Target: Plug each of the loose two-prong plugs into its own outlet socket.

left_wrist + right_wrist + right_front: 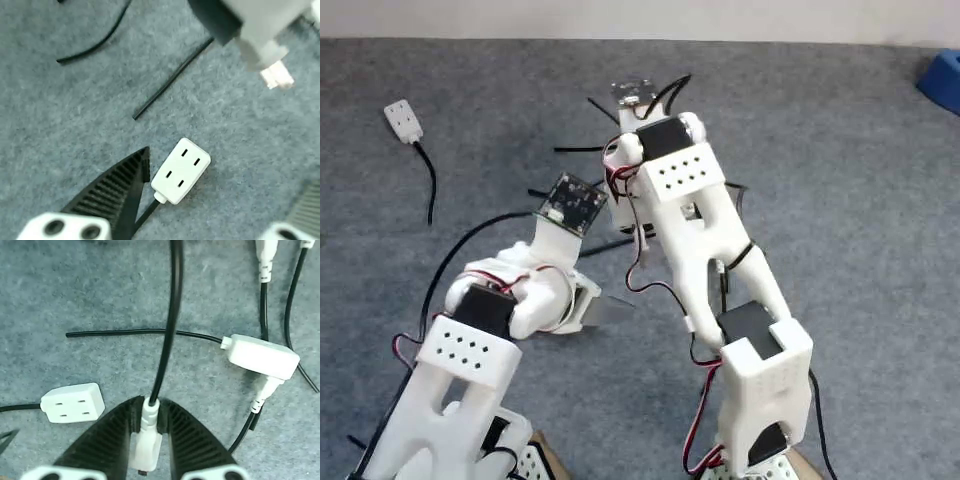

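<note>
From above, my left arm (480,340) is folded low near the front of the grey mat (840,200) and my right arm (720,230) stretches over it toward the middle. A far outlet block (403,120) lies with its cord well apart from both arms, and a blue object (945,80) sits at the mat's edge. Through my left wrist, my left gripper (227,170) is spread wide and holds nothing. One ribbed fingertip (142,157) is just beside the two-socket outlet block (180,171), which lies flat with its slots facing up and its cord running back under that finger. Through my right wrist, my right gripper (150,407) is clamped on a white two-prong plug (146,437), whose long axis runs along my fingers while its black cord leads out past the tips. The two-socket outlet block (72,402), which I judge to be the same one, lies off to one side of these fingers, near them, with its length crosswise to the plug. A second outlet block (260,357) lies on the other side with a plug (265,390) apparently seated already, and a loose plug (265,262) lies beyond it. I judge my left gripper better placed to steady the block. There is bare mat between the plug and the sockets, but cords cross nearby.
</note>
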### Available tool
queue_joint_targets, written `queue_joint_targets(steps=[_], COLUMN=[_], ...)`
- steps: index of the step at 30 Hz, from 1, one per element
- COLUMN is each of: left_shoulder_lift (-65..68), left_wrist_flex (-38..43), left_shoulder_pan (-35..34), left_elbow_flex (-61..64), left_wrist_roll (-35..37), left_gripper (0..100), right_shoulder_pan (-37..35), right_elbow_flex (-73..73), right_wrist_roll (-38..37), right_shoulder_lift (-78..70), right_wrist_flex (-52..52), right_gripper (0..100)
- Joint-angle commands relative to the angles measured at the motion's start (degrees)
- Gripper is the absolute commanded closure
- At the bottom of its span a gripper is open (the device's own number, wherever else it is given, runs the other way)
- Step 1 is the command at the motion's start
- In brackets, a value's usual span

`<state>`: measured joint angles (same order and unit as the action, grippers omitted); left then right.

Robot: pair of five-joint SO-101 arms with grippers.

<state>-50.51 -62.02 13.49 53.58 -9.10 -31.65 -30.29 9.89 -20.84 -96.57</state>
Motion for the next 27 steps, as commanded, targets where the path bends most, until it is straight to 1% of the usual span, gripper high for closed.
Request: queue_joint_targets(steps=[1, 5, 7, 10, 12, 16, 18, 21, 23, 25, 27], left_shoulder_lift=[-0.04, -0.04, -0.04, -0.04, -0.04, -0.04, -0.04, -0.22, -0.57, -0.57, -0.57], left_wrist_flex=[-1.32, -1.05, 0.88, 3.52, 5.45, 11.08, 13.8, 18.11, 20.48, 22.95, 24.09], left_shoulder_pan=[0.31, -2.07, -3.21, -4.62, -5.93, -7.87, -7.78, -8.13, -9.36, -10.33, -11.3], left_elbow_flex=[-6.2, -7.08, -6.81, -6.2, -5.76, -3.03, -0.92, 2.59, 4.97, 5.93, 5.93], left_wrist_roll=[-1.58, -1.67, -1.58, -1.32, 0.26, 1.76, 1.76, 1.58, 1.49, 1.76, 1.76], left_gripper=[54, 55, 55, 55, 55, 55, 61, 75, 82, 83, 82], right_shoulder_pan=[-1.71, -2.77, -2.86, -2.95, -2.59, -2.51, -2.51, -1.63, -0.31, 1.36, 1.89], right_elbow_flex=[-2.59, -2.59, -2.59, -2.59, -2.59, -2.59, -2.59, -1.71, 0.31, 2.07, 4.18], right_wrist_roll=[0.97, 1.76, 1.93, 5.45, 7.82, 12.31, 14.15, 16.09, 17.67, 19.87, 21.19], right_shoulder_lift=[3.74, 4.09, 4.0, 4.09, 4.0, 3.65, 3.65, 3.65, 4.09, 4.09, 4.09], right_wrist_flex=[-1.36, -3.12, -3.38, -3.38, -2.95, -0.75, 1.27, 4.53, 8.22, 11.56, 14.55], right_gripper=[99.2, 99.2, 99.2, 99.2, 99.2, 99.2, 99.2, 99.2, 99.2, 99.2, 99.2])
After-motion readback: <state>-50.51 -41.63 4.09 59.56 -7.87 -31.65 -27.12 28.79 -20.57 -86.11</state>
